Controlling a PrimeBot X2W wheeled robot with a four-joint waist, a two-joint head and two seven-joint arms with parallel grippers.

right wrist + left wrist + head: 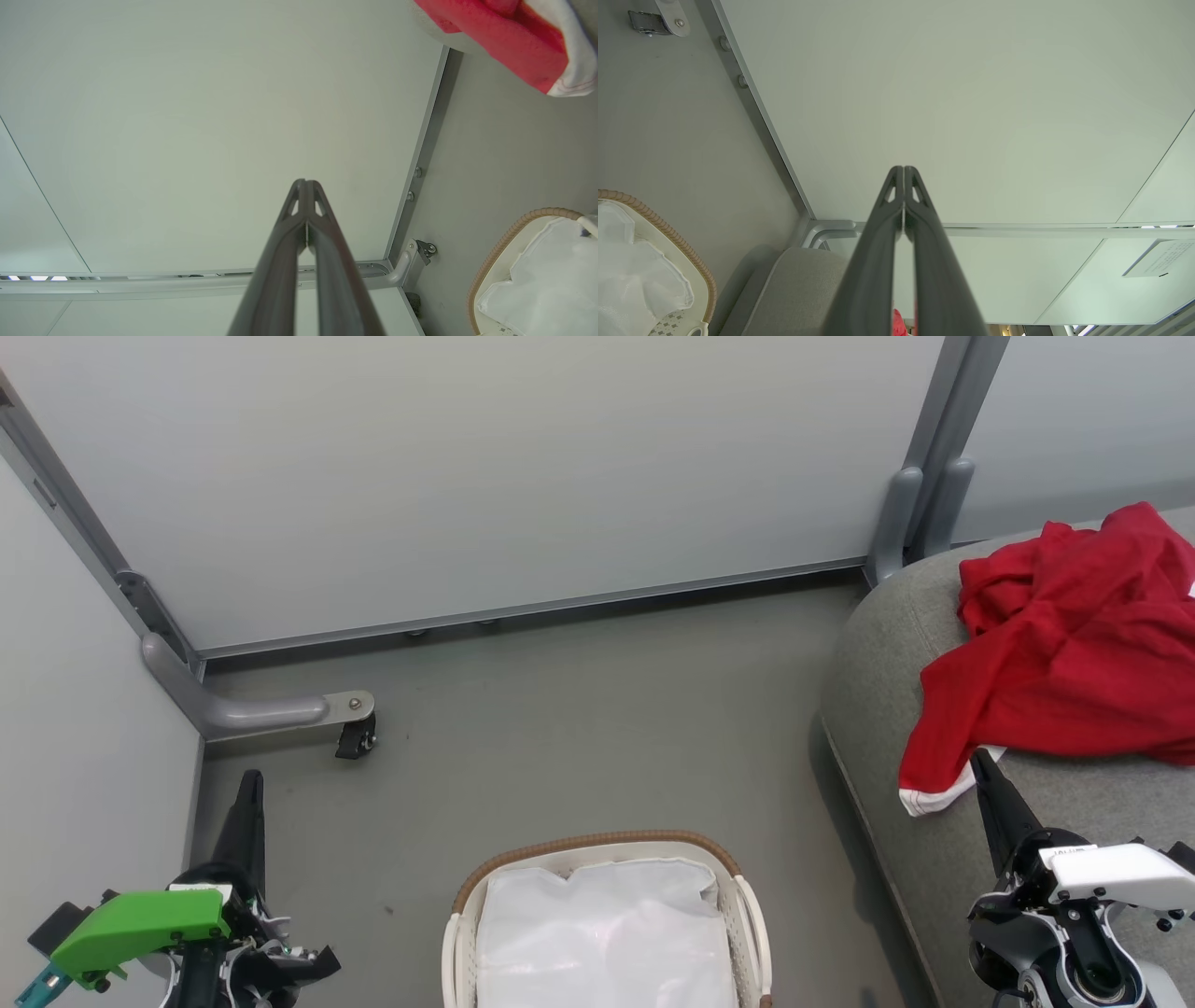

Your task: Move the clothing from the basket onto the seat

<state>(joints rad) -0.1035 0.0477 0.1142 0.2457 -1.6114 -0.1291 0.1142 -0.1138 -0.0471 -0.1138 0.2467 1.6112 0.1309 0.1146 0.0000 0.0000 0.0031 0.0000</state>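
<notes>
Red clothing (1074,635) lying heaped on grey seat (878,709), long axis slanting toward its rounded edge, white-trimmed hem (934,798) perhaps overhanging. Basket (597,845) sitting apart on open floor (597,728). Left gripper (250,782), right gripper (977,758): jaws pressing together.

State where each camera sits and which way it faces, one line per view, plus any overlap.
Head view: on the head, facing forward-down at basket, clothing on seat; left gripper, right gripper at bottom corners.
Left wrist view: on left wrist, along its shut fingers toward a wall panel.
Right wrist view: on right wrist, along its shut fingers toward a wall panel.
Shared: all three show the basket's woven rim.
</notes>
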